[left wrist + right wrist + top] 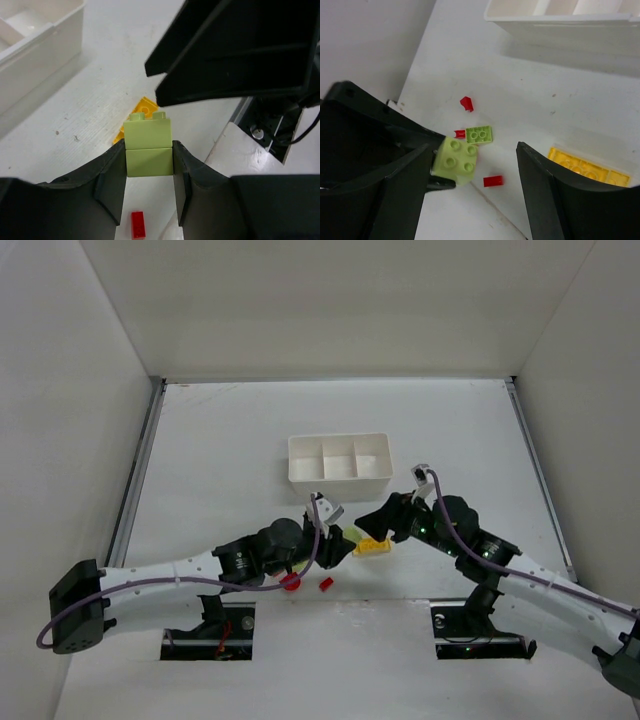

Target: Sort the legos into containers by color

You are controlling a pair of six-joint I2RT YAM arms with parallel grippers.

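From above, the white tray (pixel 340 478) sits on the surface (pixel 220 440), with the yellow brick (pixel 374 546) near it at six o'clock. At the left wrist, the left pincer (pixel 148 162) pinches two stacked light-green blocks (pixel 148 145). At the right wrist, the right pincer (pixel 479 152) stands spread, the blocks toward nine o'clock and red bits (pixel 493 181) lying below.

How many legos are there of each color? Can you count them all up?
Green: 3, two stacked green bricks held in the left gripper and a flat green piece
Red: 3 red bits
Yellow: 1 yellow brick
Total: 7
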